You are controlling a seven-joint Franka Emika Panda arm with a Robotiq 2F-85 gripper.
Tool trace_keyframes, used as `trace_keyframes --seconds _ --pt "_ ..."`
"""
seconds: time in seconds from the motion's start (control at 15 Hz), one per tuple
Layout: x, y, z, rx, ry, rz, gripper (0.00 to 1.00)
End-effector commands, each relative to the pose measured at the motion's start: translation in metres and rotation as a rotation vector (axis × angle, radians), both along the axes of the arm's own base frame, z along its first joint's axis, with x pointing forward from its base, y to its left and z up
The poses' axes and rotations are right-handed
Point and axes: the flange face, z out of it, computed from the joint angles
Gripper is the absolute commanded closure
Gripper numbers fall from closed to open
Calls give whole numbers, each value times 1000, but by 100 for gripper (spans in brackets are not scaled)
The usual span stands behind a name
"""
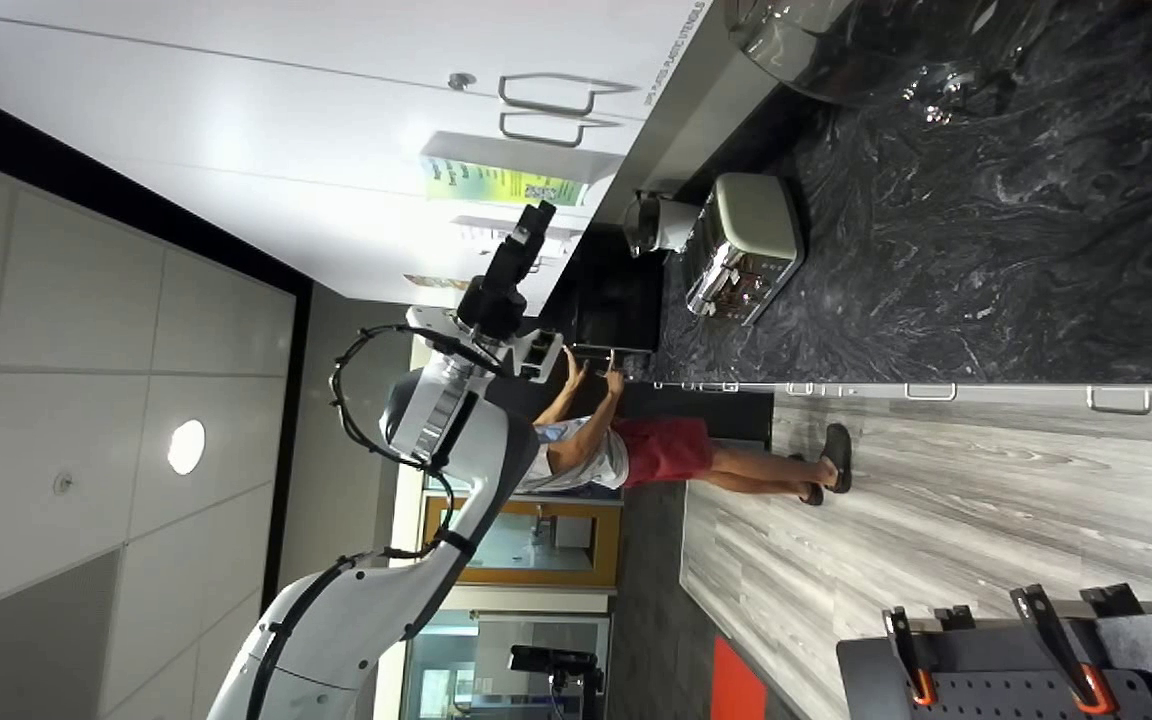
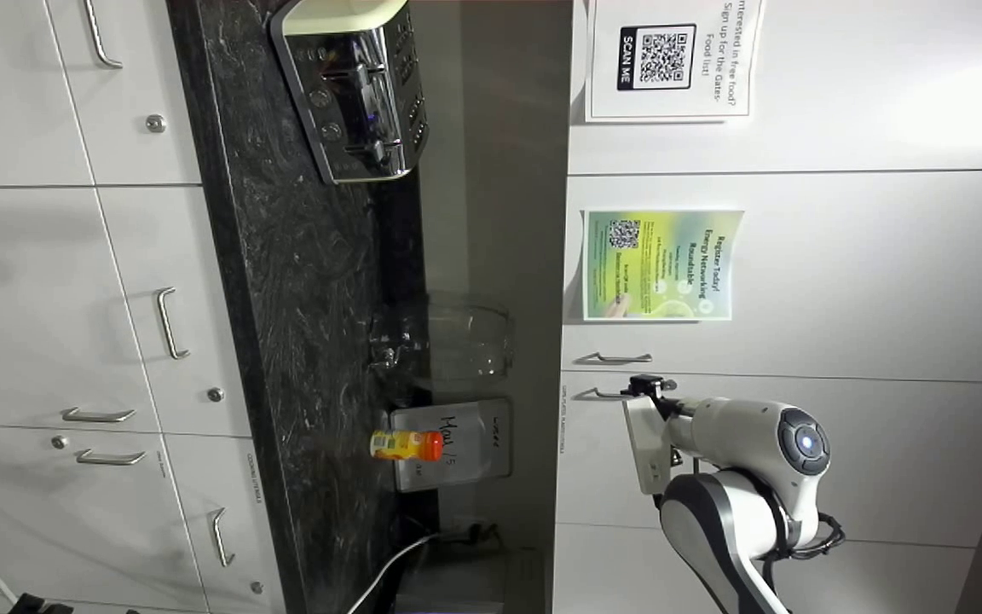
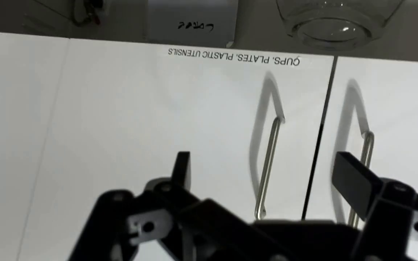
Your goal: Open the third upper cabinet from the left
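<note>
1. Nearest the wrist camera, the black pincer (image 3: 268, 172) is spread wide, gripping nothing
2. Farthest left of it in that view runs a door edge (image 3: 44, 145), probably the hinge side; the only arm (image 2: 734, 431) stands before this door in an exterior view, so the swing will likely need it to back away
3. Just left of the pincer's gap lies the closed flat white door of the third upper cabinet (image 3: 140, 127), bare beside the finger (image 3: 183, 168) there, with room to shift
4. Ahead, inside the gap as seen, is that cabinet's bar handle (image 3: 268, 165), its long axis crossing the line of closing; whether the tips are level with it in depth I cannot tell
5. Right of the bar come the dark seam (image 3: 318, 145) and the neighbouring handle (image 3: 367, 147), partly hidden by the second finger (image 3: 356, 185); I judge this the tight side: that finger should pass between both bars or may snag
</note>
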Motion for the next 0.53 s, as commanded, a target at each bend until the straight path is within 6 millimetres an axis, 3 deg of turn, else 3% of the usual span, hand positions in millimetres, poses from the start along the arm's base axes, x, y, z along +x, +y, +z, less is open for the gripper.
trace_keyframes --seconds 0.0,0.47 --pt "14 -11 12 12 -77 88 0" --pt "25 -26 11 131 -151 194 0"
